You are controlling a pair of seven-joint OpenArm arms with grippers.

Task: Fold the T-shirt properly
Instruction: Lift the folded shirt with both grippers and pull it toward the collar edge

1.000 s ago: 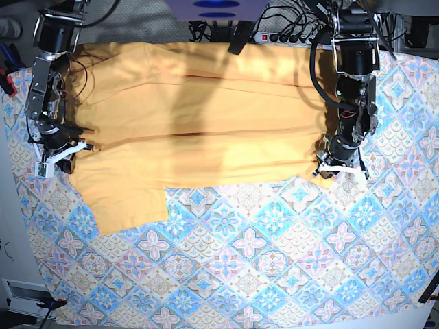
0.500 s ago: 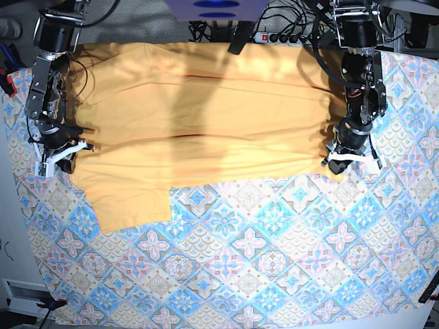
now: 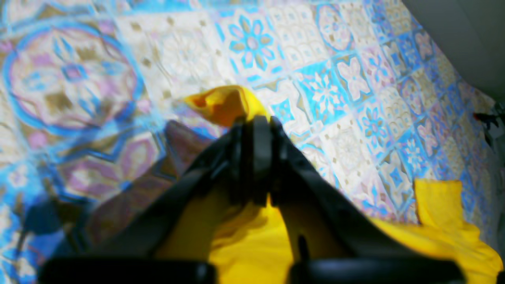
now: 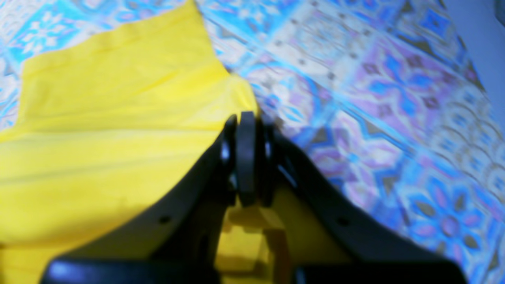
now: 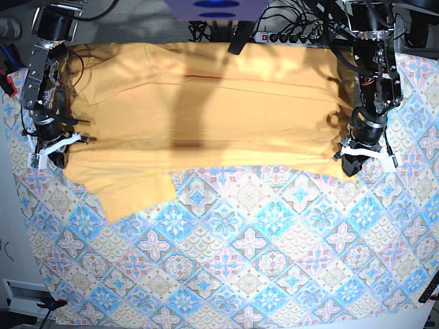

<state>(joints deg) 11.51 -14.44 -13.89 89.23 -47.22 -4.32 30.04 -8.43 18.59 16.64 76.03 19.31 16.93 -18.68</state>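
Note:
The yellow-orange T-shirt (image 5: 206, 116) lies spread across the far half of the table, one sleeve (image 5: 134, 195) hanging toward the front left. My left gripper (image 5: 351, 163) sits at the shirt's right edge in the base view. The left wrist view shows the left gripper (image 3: 255, 126) shut on a small peak of the T-shirt (image 3: 221, 104). My right gripper (image 5: 56, 152) is at the shirt's left edge. Seen from the right wrist, the right gripper (image 4: 246, 122) is shut on the hem of the T-shirt (image 4: 98, 118), which lies flat to its left.
A blue-and-pink tile-patterned cloth (image 5: 260, 260) covers the table. A power strip with cables (image 5: 281, 35) lies behind the shirt. A red clamp (image 5: 7, 83) sits at the left edge, and another clamp (image 5: 51, 303) at the front left corner.
Both grippers have risen with the fabric in them. The shirt is stretched wider and its front edge and sleeve have slid back.

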